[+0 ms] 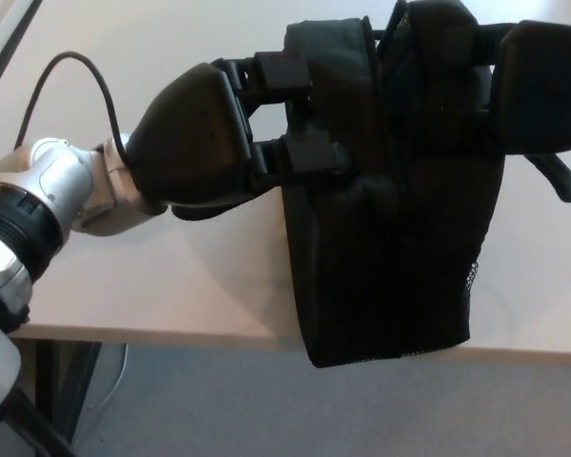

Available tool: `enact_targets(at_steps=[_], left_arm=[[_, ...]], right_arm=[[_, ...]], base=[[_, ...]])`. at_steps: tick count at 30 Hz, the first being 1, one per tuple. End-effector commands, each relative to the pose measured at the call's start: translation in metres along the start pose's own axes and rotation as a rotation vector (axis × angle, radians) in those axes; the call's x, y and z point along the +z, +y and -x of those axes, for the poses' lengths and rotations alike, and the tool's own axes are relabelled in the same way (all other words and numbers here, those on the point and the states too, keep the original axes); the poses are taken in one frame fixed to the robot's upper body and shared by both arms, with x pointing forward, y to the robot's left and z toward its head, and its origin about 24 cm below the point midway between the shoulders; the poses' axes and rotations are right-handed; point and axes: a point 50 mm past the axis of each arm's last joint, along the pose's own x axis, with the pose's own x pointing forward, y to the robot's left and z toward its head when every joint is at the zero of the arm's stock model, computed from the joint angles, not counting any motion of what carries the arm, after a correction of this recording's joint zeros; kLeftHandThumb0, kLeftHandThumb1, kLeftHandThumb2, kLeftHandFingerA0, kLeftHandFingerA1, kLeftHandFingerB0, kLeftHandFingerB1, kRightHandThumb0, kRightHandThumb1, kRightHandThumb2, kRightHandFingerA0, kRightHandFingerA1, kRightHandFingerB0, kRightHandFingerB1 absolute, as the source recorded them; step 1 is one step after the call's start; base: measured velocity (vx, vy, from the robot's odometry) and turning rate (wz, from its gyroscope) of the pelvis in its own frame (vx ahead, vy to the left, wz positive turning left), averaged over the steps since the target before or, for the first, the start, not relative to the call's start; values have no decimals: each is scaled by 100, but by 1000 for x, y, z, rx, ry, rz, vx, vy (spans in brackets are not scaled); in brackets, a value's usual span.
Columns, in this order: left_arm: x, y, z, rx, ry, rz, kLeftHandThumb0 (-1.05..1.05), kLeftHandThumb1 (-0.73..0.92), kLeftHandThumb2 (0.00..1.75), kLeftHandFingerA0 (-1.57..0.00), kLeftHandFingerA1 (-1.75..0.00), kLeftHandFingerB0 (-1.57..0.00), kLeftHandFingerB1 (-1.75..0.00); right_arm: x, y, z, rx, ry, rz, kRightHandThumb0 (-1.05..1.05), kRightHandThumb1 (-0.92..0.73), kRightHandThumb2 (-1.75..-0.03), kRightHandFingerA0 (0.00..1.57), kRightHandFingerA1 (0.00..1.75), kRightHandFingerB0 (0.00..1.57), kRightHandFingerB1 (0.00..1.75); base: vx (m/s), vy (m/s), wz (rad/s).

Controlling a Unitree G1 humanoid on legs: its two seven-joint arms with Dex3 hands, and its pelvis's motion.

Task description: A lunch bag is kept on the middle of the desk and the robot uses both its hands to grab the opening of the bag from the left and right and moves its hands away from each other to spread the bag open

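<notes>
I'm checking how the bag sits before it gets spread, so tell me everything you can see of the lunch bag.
The lunch bag is black, of soft fabric, standing on the pale desk with its near end overhanging the front edge. A seam runs down its top, which looks closed. A bit of mesh shows at its lower right. The left hand grips the left edge of the top; the right hand is at the right side.

An office-like room: a plain pale desk [171, 295] stands over grey carpet floor [219, 409], with dark metal legs [52, 390].
</notes>
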Motion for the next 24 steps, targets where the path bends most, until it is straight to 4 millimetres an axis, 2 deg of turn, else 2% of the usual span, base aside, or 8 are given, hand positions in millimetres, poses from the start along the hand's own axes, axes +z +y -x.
enact_targets(at_steps=[1,3,5,8,13,18,19,24], left_arm=[[7,-5,4,-1,26,55,-25,59,65,-97,-123,-99,-72],[12,-8,7,23,72,72,-25,61,85,-89,-159,-84,-138],[16,-11,10,23,113,85,-26,58,93,-89,-163,-81,-148],[27,-17,20,63,183,82,-27,44,108,-90,-175,-74,-171],[41,-23,51,62,356,82,-25,55,64,-92,-174,-77,-165],[63,-29,82,92,563,186,-16,52,113,-96,-169,-79,-158],[67,-30,87,79,588,197,-19,48,113,-120,-136,-104,-128],[75,-33,98,35,638,219,-15,44,121,-96,-161,-85,-156]], right_arm=[[2,-1,-3,5,-41,-28,-32,-51,-55,99,84,49,38],[5,-1,-5,-32,-43,-24,-33,-52,-56,99,88,40,35],[8,1,-7,-48,-27,-48,-44,-45,-77,98,99,35,47],[16,1,-5,-116,41,-156,-33,-53,-56,103,145,85,50],[29,3,12,-154,178,-319,-39,-49,-56,95,137,100,65],[39,3,27,-284,346,-379,-24,-52,-57,88,143,90,100],[41,4,30,-295,368,-383,-22,-54,-58,87,144,85,115],[53,9,47,-263,424,-404,-22,-52,-57,92,134,81,132]], base=[[0,0,0],[0,0,0],[0,0,0],[0,0,0],[0,0,0],[0,0,0],[0,0,0],[0,0,0]])
